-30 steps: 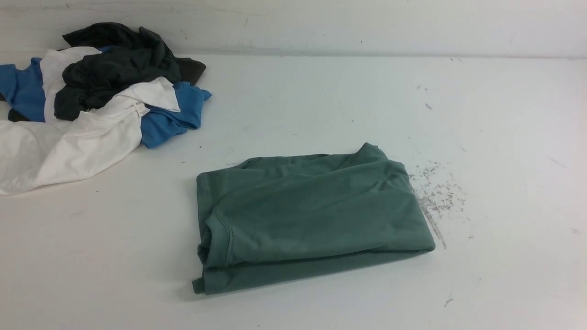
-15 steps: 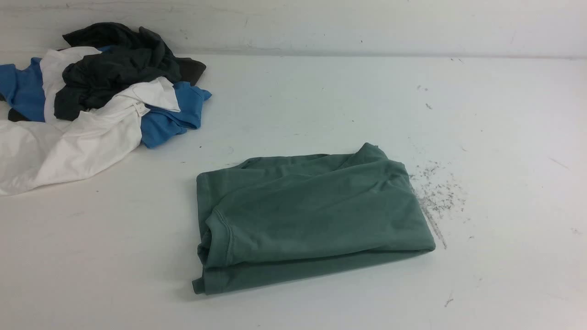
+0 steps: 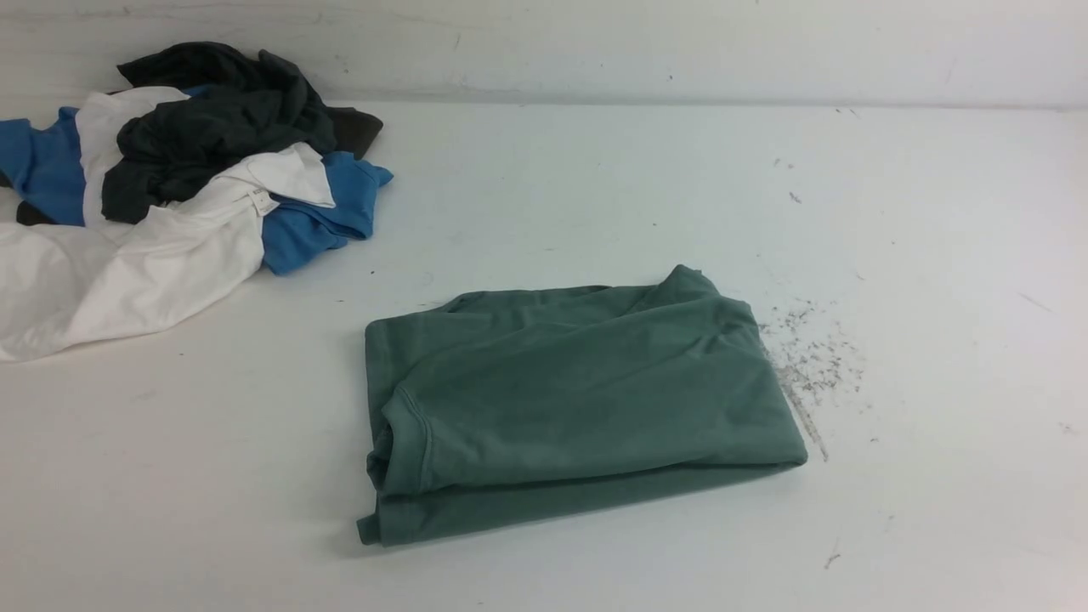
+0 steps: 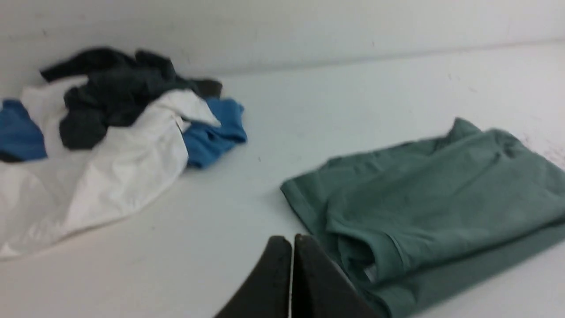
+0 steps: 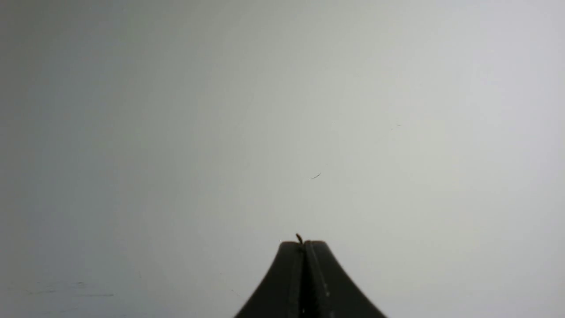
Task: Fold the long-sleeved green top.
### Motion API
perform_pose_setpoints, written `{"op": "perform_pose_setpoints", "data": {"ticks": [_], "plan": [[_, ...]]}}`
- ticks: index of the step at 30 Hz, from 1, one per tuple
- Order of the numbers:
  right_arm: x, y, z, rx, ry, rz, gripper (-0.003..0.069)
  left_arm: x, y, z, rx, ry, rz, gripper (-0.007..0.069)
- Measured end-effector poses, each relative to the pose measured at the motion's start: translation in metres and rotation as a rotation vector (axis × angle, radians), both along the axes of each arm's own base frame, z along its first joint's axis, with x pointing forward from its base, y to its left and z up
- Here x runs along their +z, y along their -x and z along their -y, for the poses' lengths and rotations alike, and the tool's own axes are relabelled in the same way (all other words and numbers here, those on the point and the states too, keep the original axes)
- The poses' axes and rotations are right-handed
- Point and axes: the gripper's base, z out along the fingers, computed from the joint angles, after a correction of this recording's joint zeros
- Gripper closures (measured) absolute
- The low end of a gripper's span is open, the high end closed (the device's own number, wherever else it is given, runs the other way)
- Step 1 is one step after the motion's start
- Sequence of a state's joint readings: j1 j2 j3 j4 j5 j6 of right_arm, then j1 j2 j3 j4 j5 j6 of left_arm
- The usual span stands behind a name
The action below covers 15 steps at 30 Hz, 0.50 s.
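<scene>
The green long-sleeved top (image 3: pixel 578 404) lies folded into a thick rectangle in the middle of the white table, its ribbed neck at the left end. The left wrist view also shows the top (image 4: pixel 432 198). My left gripper (image 4: pixel 291 240) is shut with nothing in it, its black tips high up and well short of the top. Raised and facing the white wall, my right gripper (image 5: pixel 303 243) is shut and empty. Neither arm appears in the front view.
A heap of other clothes (image 3: pixel 170 195), dark grey, blue and white, lies at the back left of the table (image 3: pixel 595 187). Grey scuff marks (image 3: pixel 807 357) speckle the surface just right of the top. A white wall bounds the far edge.
</scene>
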<state>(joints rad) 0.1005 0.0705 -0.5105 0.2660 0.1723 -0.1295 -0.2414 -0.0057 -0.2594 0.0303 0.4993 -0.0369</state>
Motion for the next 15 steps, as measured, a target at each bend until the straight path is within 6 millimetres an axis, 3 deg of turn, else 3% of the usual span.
{"op": "perform_pose_setpoints", "data": {"ticks": [1, 3, 6, 15], "plan": [[0.0, 0.0, 0.0, 0.0, 0.0, 0.0, 0.0673, -0.002, -0.001, 0.001, -0.003, -0.001, 0.005, 0.0629], [0.0, 0.0, 0.0, 0.0, 0.0, -0.001, 0.0673, -0.033, -0.014, 0.001, 0.062, -0.047, 0.043, 0.0629], [0.0, 0.0, 0.0, 0.0, 0.0, -0.002, 0.0673, -0.063, -0.02, -0.001, 0.108, -0.097, 0.026, 0.0629], [-0.001, 0.0, 0.0, 0.001, 0.001, -0.006, 0.0673, -0.08, -0.019, -0.002, 0.122, -0.123, -0.107, 0.0629]]}}
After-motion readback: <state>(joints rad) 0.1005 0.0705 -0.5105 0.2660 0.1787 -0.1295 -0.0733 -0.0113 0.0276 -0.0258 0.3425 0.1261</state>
